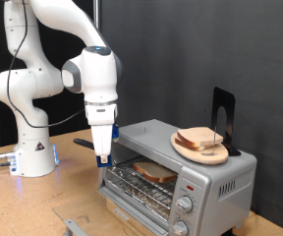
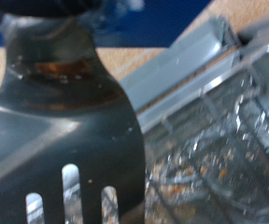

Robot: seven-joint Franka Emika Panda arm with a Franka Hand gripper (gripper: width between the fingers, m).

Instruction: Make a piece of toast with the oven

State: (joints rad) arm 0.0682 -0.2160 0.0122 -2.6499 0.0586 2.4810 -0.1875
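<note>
The white robot arm reaches down so that its hand hangs just by the open front of the oven, at the corner on the exterior view's left. The hand is closed on a dark spatula; in the wrist view the spatula's flat blade with long slots fills much of the picture, with the shiny oven tray right behind it. The oven door is folded down and sticks out toward the exterior view's bottom. There is open room above the door and to the exterior view's left of it, over the bare wooden worktop. Inside the oven, the piece of toast lies flat on the wire rack, toward the back, with bare rack in front of it. On the flat top of the oven sits a round wooden plate with more bread slices stacked on it, near the edge on the exterior view's right. A black stand rises just behind the plate. The knobs run down the oven's front panel.
</note>
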